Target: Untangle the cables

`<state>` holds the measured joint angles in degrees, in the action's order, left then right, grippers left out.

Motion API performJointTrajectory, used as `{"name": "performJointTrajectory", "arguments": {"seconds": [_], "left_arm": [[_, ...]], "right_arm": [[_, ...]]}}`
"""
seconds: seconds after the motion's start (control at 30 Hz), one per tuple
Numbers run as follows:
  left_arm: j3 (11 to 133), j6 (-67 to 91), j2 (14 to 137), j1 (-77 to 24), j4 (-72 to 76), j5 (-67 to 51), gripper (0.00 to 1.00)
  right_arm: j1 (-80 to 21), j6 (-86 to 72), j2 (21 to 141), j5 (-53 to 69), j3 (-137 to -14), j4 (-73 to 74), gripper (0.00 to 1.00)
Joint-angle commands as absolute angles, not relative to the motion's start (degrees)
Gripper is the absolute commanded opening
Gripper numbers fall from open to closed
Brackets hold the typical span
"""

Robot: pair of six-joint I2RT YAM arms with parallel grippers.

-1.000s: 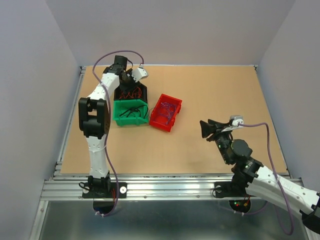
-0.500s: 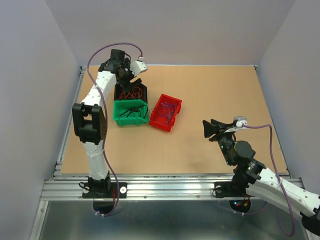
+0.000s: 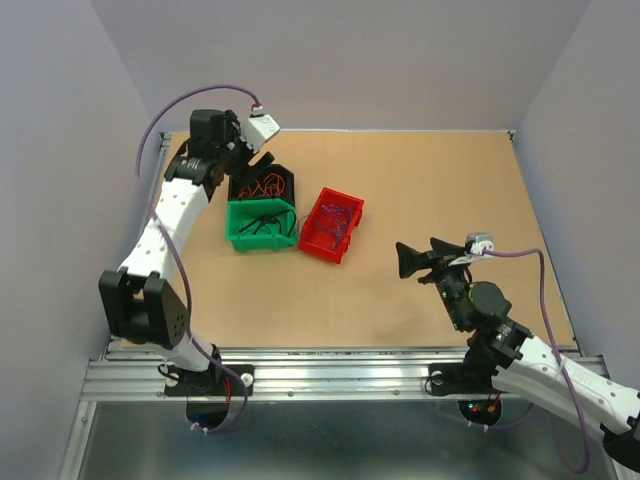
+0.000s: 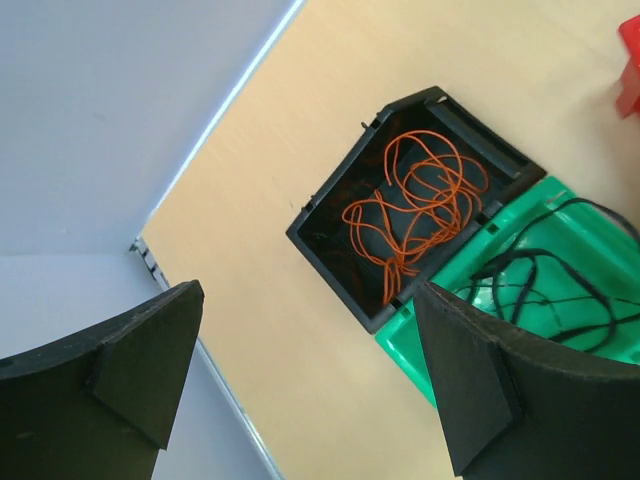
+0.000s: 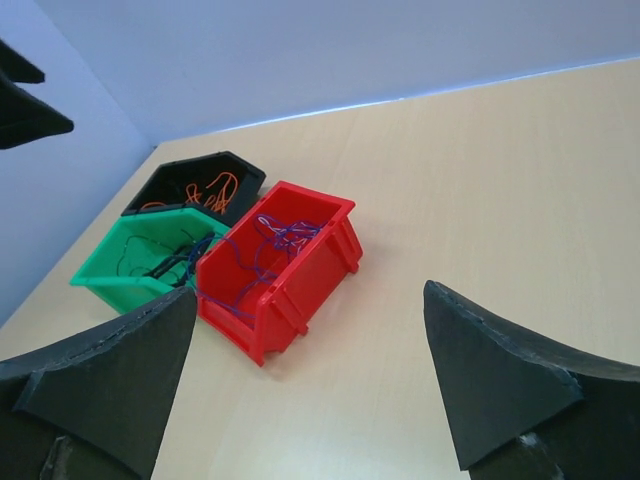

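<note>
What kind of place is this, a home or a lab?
Likely a robot lab cell: left arm and right arm bolted to a rail, plain walls around the table, a red bin of cables.

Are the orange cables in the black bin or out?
In. The orange cables lie coiled inside the black bin.

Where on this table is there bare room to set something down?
The table is bare from the red bin to the right wall, and along the near strip before the green bin. Far left is crowded: the black bin and those two sit bunched, cables inside.
</note>
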<state>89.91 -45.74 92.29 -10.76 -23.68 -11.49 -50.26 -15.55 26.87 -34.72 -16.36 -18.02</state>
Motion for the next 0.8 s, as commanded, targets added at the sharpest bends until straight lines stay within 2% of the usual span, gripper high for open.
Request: {"name": "performJointTrajectory", "arguments": {"seconds": [0.0,0.13,0.2,0.53,0.77], "left_arm": [[74.95,-32.37,76.23,-10.81,-6.27,-12.47,0.99],[60.05,-21.64,60.25,-10.72,10.33,-13.80,0.99],[53.99,-16.71,56.18,-10.72,15.17,-14.41,0.99],[38.16,-12.22,40.53,-10.55,23.90,-11.08,0.99],[16.65,-8.96,18.57,-10.63,31.37,-14.40,0.99]], "right_arm": [[-50.01,-13.97,25.40,-35.33,-17.84,-18.90,1.00],[-50.10,-13.54,24.96,-34.45,-17.67,-18.63,1.00],[-50.01,-13.36,25.05,-34.28,-17.67,-18.63,1.00],[-50.01,-12.92,23.47,-32.87,-16.53,-18.37,1.00],[-50.10,-13.71,17.06,-34.54,-12.84,-17.67,1.00]]}}
